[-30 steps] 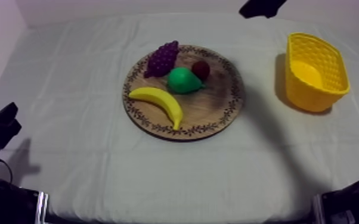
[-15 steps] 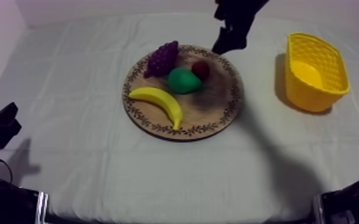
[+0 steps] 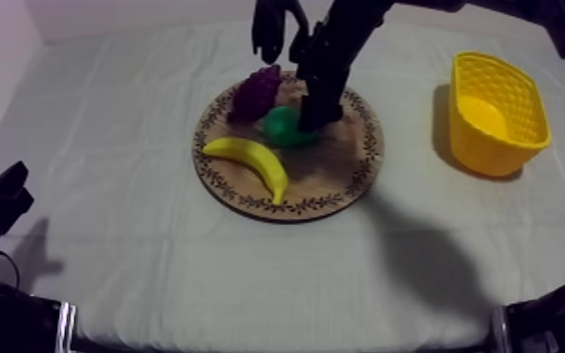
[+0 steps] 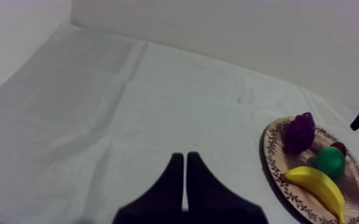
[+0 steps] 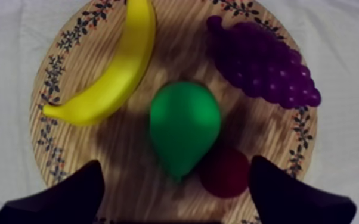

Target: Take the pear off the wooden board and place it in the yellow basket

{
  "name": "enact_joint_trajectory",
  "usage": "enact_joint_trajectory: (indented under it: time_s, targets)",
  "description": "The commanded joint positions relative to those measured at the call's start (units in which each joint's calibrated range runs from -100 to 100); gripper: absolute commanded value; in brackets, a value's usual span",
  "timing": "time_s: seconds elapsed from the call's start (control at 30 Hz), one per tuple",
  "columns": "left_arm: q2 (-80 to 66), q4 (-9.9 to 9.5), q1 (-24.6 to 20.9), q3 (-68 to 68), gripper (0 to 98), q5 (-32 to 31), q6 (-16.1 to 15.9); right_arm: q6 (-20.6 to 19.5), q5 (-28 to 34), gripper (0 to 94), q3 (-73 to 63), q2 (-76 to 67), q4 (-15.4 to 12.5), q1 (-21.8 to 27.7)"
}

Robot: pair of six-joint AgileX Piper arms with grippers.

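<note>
Count on the table cloth (image 3: 136, 244): one wooden board (image 3: 343, 178), one yellow basket (image 3: 493, 150), four toy fruits, two grippers.

All four fruits lie on the board: one pear (image 3: 282, 125), one banana (image 3: 249, 155), one bunch of grapes (image 3: 253, 92) and one small red fruit (image 5: 225, 173).

We note the pear, green, near the middle of the board, lying on the wood with its narrow end touching or just beside the small red fruit. The banana lies beside the pear along one side of the board, and the grapes on the other side, by the patterned rim. Neither touches the pear.

The right gripper (image 5: 176, 162) hangs over the middle of the board. Its two black fingers (image 5: 68, 196) are spread wide, one to each side of the pear's narrow end, and hold nothing. We cannot tell its height above the wood.

The left gripper (image 4: 185, 156) is well apart from the board, over bare cloth. Its fingers are pressed together into a narrow wedge, with nothing between them.

The basket stands on the cloth well apart from the board, on the robot's right side of it. We see no fruit inside.
</note>
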Motion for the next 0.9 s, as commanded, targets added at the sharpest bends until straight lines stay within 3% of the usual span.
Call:
enact_joint_trajectory:
  time_s: [0.0,0.57,0.77,0.87]
  targets:
    - [0.0,0.0,0.0,0.0,0.1,0.0,0.0,-0.2,0.1,78.7,-1.1,2.2,0.0,-0.1]
    - [0.0,0.0,0.0,0.0,0.1,0.0,0.0,-0.8,-1.1,72.6,-10.6,14.6,1.0,-0.8]
    - [0.0,0.0,0.0,0.0,0.1,0.0,0.0,-0.6,-0.8,57.3,-12.5,17.4,1.7,-1.0]
    - [0.0,0.0,0.0,0.0,0.1,0.0,0.0,-0.3,-0.4,45.1,-12.8,18.1,1.7,-0.9]
